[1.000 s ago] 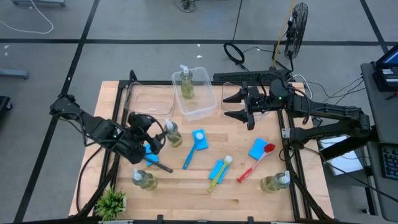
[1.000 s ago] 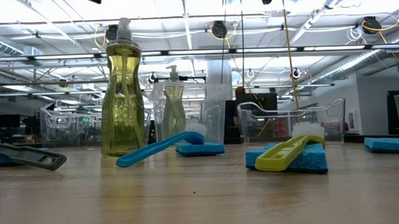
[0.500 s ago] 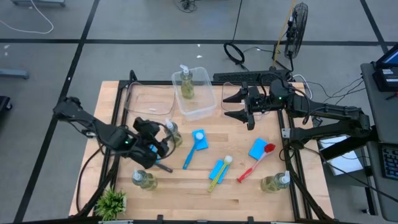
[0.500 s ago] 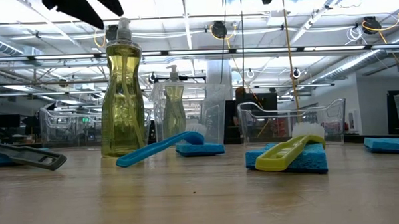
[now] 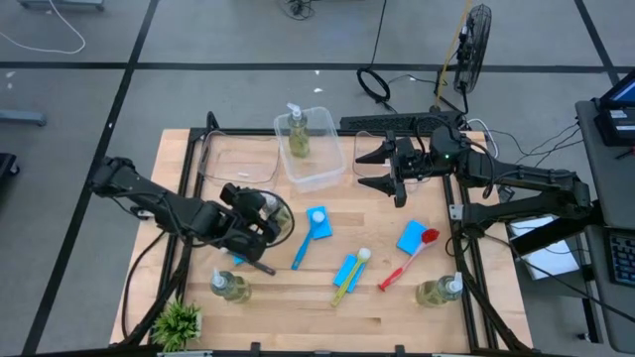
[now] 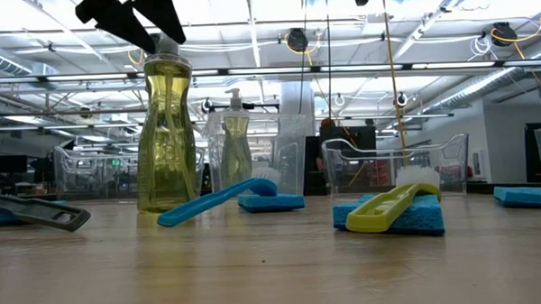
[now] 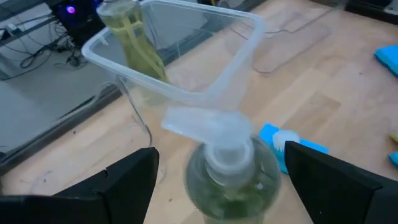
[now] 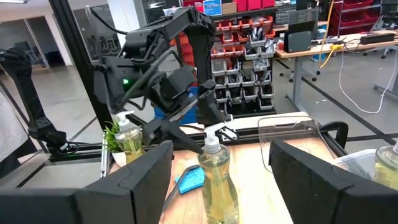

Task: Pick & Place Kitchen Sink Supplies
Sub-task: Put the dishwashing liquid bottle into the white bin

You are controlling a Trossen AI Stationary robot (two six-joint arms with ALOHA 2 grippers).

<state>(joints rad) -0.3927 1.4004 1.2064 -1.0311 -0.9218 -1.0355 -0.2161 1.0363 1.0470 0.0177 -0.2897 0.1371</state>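
Between the left gripper's [image 7: 214,171] wide-spread fingers stands a pump bottle [image 5: 275,211] of yellowish soap, its pump head just below them, with neither finger touching it. Beyond those fingers a clear bin [image 5: 311,149] holds a second bottle [image 5: 297,133]. The right gripper [image 5: 379,170] hangs over the far side of the pale wooden bench [image 5: 298,297], its fingers apart and holding nothing. Sponges [image 5: 319,222], brushes [image 5: 407,264] and two more bottles [image 5: 438,291] lie spread over the planks, a potted plant [image 5: 178,323] at the near corner. Grey floor surrounds the bench; shelving and ceiling lights fill the room behind.
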